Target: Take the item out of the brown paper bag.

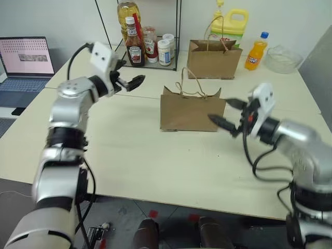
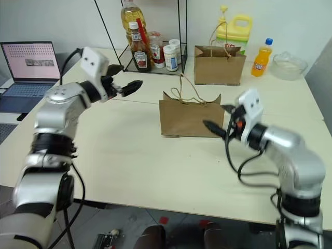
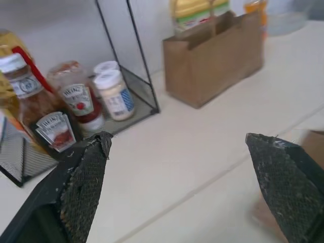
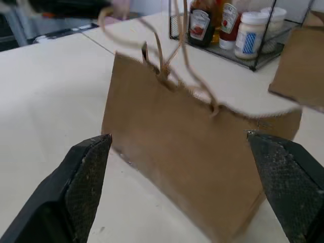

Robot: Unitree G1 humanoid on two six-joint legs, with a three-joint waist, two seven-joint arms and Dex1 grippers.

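The brown paper bag (image 1: 191,110) stands upright near the middle of my tabletop (image 1: 155,161): creased kraft paper, a wrinkled rim, and twisted cord loop handles rising above its mouth. The item is not visible; I cannot tell whether it is inside the bag.

A second, neater brown bag (image 1: 213,59) stands farther back, with a yellow plastic jug (image 1: 231,26) behind it. An orange soda bottle (image 1: 256,52) with a blue cap and a clear glass bowl (image 1: 282,58) stand to its right.

A black wire rack (image 1: 150,52) at the back holds a glass ketchup bottle (image 1: 135,51), white-lidded jars (image 1: 165,51) and a bottle of yellow oil (image 1: 128,13).

My right pincer (image 1: 224,112) is spread wide and empty, its black textured fingers level and pointing at the bag's right end, just beside it. My left pincer (image 1: 130,81) is likewise wide and empty, held above the tabletop to the left of the bag and well apart from it, aimed toward the rack.

The tabletop is smooth, pale cream, with a seam running across it. An open laptop (image 1: 23,62) sits at the far left on an adjoining desk, against a white wall.
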